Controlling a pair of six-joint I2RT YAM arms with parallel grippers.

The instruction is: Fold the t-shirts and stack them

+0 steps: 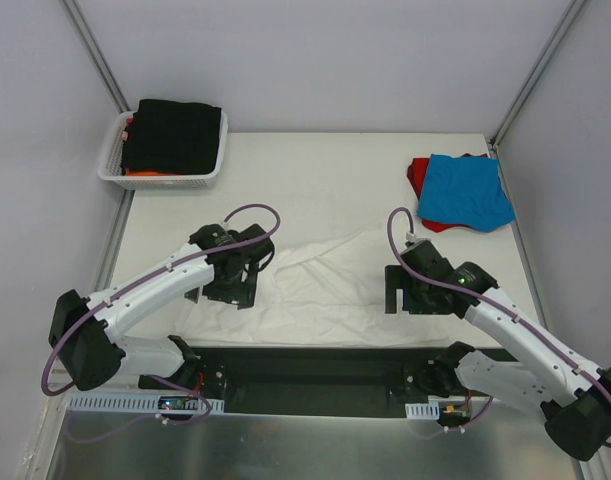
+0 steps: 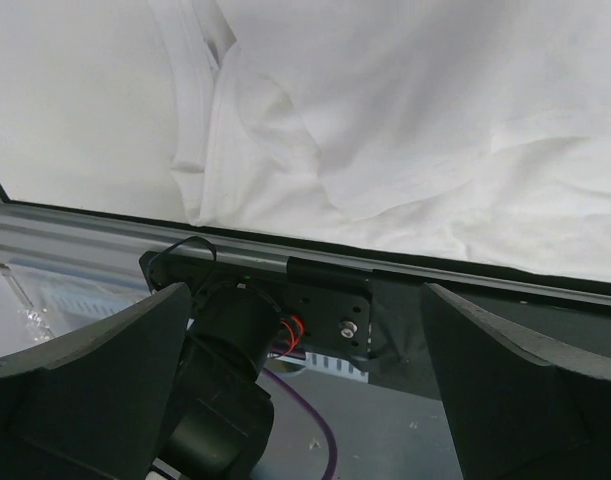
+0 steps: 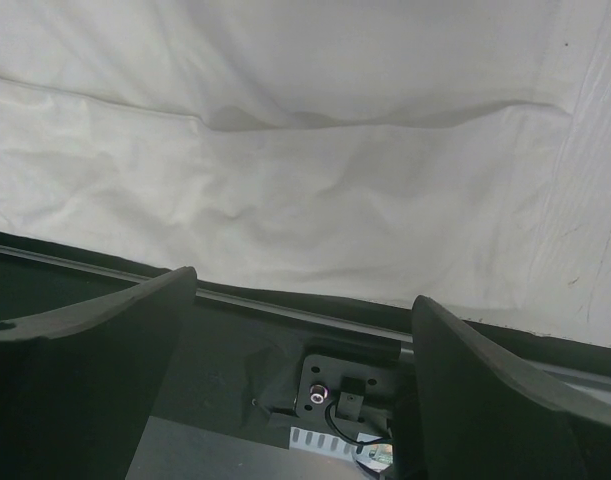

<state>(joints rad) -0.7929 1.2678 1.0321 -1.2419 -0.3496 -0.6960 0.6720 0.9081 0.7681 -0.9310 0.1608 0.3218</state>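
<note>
- the white t-shirt (image 1: 325,285) lies spread and rumpled on the table (image 1: 315,170) between my two arms, its near edge along the black strip in front of my bases.
- my left gripper (image 2: 305,300) is spread wide with nothing between the jaws, hanging over the left part of that near edge, by the rolled seam.
- my right gripper (image 3: 305,290) is equally wide and empty, over the right part of the same edge.
- the step i judge to be in hand: spreading and straightening the white t-shirt flat with short separate grips, before any fold.
- to do it well, i want each pair of jaws low enough to catch the cloth, not just skim the creases.
- both sides should lie flat and level, or the later fold will skew.
- the ridge running across the middle may bunch; a little outward tension should flatten it.
- the blue shirt (image 1: 467,192) on the red shirt (image 1: 417,175) sits folded at the far right, well apart; that is where i expect the stack to grow.
- the black shirt (image 1: 175,135) waits in the basket (image 1: 110,165), far left.
</note>
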